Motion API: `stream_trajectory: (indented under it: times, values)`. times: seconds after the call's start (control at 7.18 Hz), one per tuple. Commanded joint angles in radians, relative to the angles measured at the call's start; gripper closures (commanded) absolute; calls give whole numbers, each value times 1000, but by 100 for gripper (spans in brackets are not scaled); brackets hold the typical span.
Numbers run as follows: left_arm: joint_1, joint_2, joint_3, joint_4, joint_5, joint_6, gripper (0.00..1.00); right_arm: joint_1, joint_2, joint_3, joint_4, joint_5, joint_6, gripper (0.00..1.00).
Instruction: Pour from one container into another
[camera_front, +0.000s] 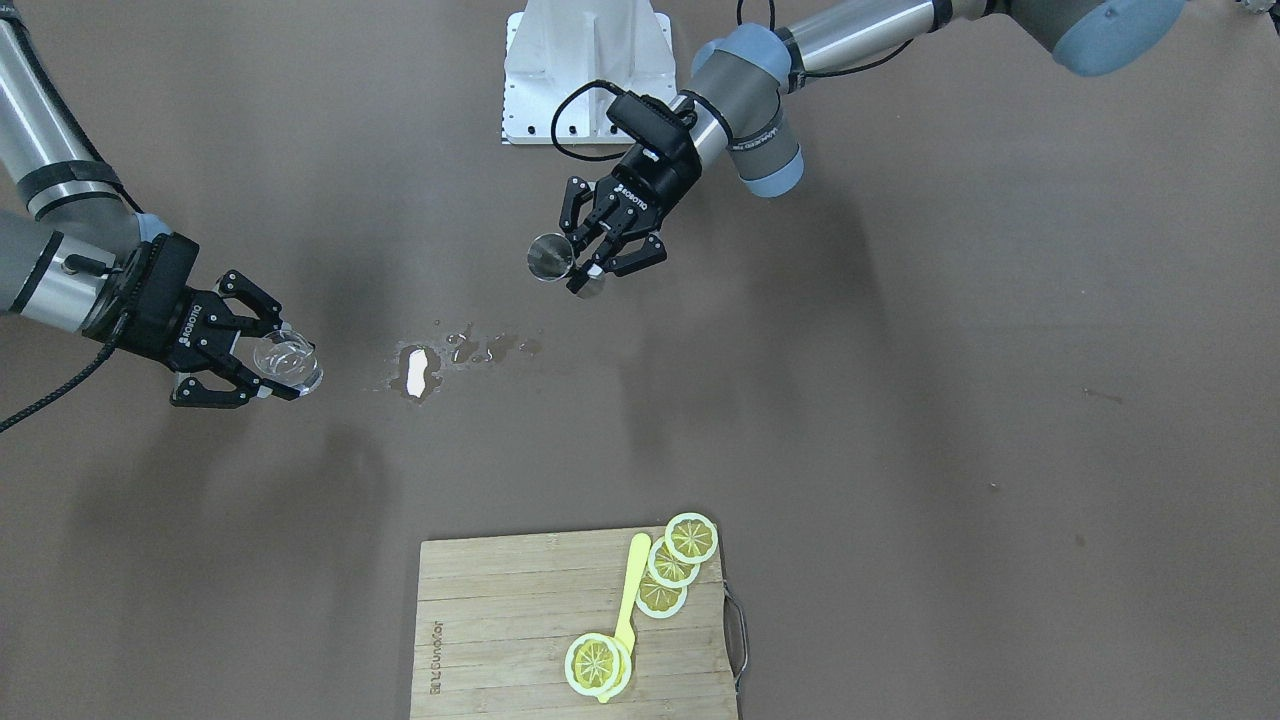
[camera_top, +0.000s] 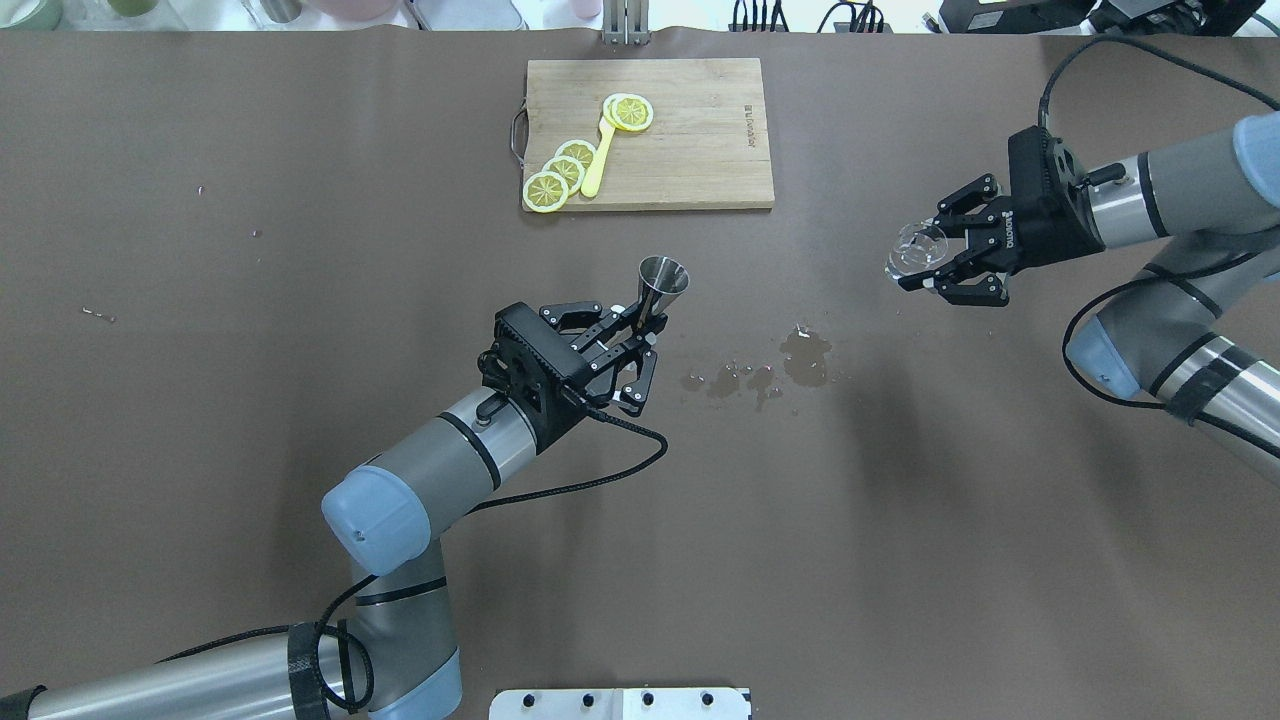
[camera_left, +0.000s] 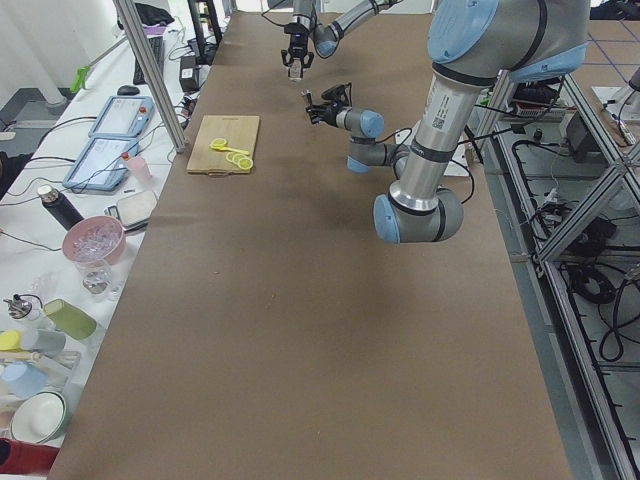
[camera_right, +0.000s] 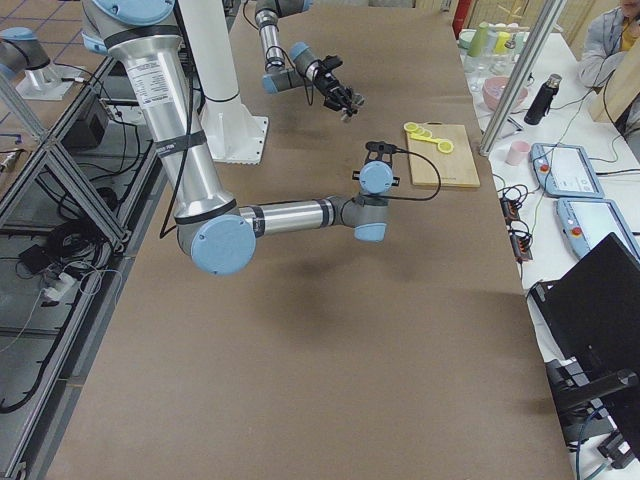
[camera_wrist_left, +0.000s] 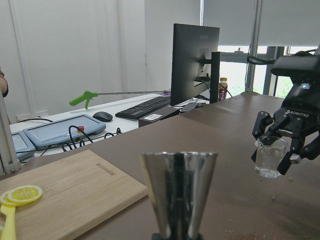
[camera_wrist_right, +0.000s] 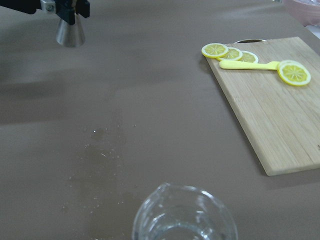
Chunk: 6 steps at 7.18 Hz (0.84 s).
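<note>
My left gripper (camera_top: 645, 325) is shut on the narrow waist of the steel jigger (camera_top: 662, 278), which it holds upright above the table's middle, open mouth up. The front-facing view shows the same jigger (camera_front: 550, 257) in that gripper (camera_front: 582, 270). My right gripper (camera_top: 925, 258) is shut on the clear glass cup (camera_top: 908, 250), lifted off the table far to the right of the jigger. The cup (camera_wrist_left: 270, 156) stands upright with some clear liquid in it. Seen from the right wrist, the cup's rim (camera_wrist_right: 182, 215) is at the bottom and the jigger (camera_wrist_right: 70, 32) at the top left.
A puddle of spilled liquid (camera_top: 790, 355) lies on the brown table between the two grippers. At the far edge sits a wooden cutting board (camera_top: 700, 150) with lemon slices (camera_top: 565, 170) and a yellow spoon (camera_top: 598, 160).
</note>
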Motion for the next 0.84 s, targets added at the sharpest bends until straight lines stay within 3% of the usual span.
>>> stream_trajectory:
  times: [0.0, 0.14, 0.7]
  values:
    - [-2, 1, 5, 1, -3, 16, 100, 8, 5, 153, -285, 59, -181, 100]
    - [-3, 2, 5, -5, -18, 26, 100, 7, 23, 192, -377, 88, -224, 100]
    - [-2, 30, 24, -69, -119, 92, 100, -6, 83, 269, -553, 163, -323, 100]
